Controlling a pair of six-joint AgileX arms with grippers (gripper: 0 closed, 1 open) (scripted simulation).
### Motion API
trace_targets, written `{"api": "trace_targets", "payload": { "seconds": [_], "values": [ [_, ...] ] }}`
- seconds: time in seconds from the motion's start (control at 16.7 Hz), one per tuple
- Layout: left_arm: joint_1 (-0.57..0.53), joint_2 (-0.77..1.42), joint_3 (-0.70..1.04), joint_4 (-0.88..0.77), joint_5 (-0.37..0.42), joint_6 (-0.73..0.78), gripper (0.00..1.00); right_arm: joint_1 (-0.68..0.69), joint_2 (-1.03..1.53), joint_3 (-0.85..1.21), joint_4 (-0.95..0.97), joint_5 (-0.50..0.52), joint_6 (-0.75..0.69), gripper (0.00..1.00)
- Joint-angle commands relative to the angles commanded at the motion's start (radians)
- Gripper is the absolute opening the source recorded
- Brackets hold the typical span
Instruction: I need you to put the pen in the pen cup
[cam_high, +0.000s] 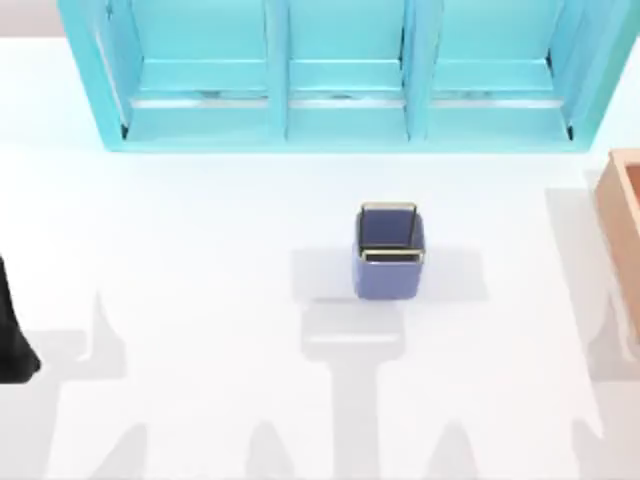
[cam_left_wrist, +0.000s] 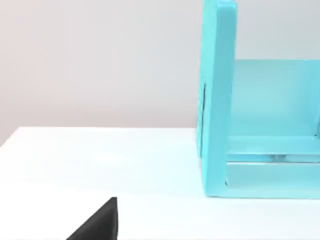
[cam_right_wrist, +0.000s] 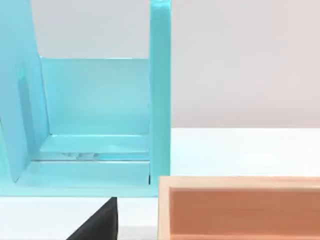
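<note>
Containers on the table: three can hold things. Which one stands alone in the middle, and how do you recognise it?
The pen cup: small, blue-violet, brass-rimmed, mid-table. The turquoise shelf unit spans the far edge; the tan wooden box sits at the right edge.

Blue-violet pen cup (cam_high: 389, 270), thin brass-coloured rim, darker violet inside. Plain turquoise shelf unit (cam_high: 340, 120) along worktop's far edge, paler turquoise on inner panels. Tan wooden box (cam_high: 622, 215) at right edge, warmer orange-brown inside. Plain white worktop (cam_high: 180, 260), soft grey shadows. Black arm part (cam_high: 12, 335) at left edge.
</note>
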Motion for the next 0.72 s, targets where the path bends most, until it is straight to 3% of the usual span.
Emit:
{"api": "trace_targets", "payload": {
  "seconds": [0.36,0.72],
  "values": [
    [0.065,0.105,0.086,-0.044,0.036,-0.027,1.0,0.0,0.0,0.0,0.0,0.0,0.0,1.0],
    [0.275,0.576,0.382,-0.214,0.188,-0.126,1.0,0.0,0.0,0.0,0.0,0.0,0.0,1.0]
  ]
}}
